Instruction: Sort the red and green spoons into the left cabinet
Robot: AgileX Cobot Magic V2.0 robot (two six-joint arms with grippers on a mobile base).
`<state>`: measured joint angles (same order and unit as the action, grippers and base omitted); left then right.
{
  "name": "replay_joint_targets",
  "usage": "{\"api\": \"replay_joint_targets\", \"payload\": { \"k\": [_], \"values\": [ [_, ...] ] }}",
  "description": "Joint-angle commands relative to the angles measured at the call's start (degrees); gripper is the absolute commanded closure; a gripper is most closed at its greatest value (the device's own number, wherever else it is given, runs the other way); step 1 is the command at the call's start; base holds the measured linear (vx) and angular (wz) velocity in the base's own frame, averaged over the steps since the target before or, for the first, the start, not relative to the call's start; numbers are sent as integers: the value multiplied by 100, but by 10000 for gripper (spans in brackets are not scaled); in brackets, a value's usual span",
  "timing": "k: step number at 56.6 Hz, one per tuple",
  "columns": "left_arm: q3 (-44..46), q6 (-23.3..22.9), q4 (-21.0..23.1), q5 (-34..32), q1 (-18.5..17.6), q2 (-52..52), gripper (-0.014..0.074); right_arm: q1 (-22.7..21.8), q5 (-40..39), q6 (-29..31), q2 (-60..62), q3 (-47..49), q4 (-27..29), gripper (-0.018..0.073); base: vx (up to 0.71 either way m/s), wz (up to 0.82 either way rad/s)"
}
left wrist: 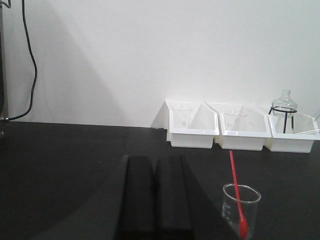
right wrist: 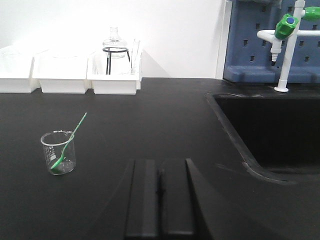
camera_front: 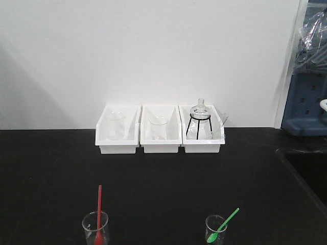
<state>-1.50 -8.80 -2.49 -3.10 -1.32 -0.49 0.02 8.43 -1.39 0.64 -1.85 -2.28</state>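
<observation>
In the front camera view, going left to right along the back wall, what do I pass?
Left white bin holding a beaker → middle white bin holding a second beaker → right white bin holding a round flask on a black stand → blue rack.

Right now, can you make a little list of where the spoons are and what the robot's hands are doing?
red plastic spoon: standing bowl-down in a clear glass beaker, front left
green plastic spoon: leaning in a smaller clear beaker, front right
white plastic bins: three, at the wall, holding glassware
left end effector: shut, empty
right end effector: shut, empty
</observation>
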Motion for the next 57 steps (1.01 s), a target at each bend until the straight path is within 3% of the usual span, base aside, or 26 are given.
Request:
{"api": "replay_joint_targets", "payload": {
  "k": [1,17,50,57],
  "values": [
    [12,-46,18,-455,17,-119,603,13,-462,91,73,-41,-82,568,0,0],
    [12,-46,18,-455,17,-119,603,13,-512,223,73,-41,-282,568,0,0],
    [12,-46,18,-540,17,-119,603,13,-1748,93,73,-41,-190,568,0,0],
    [42,-67,91,-925,17,-119,603,13,-2007,39,73,-41,-185,568,0,0]
  ]
}}
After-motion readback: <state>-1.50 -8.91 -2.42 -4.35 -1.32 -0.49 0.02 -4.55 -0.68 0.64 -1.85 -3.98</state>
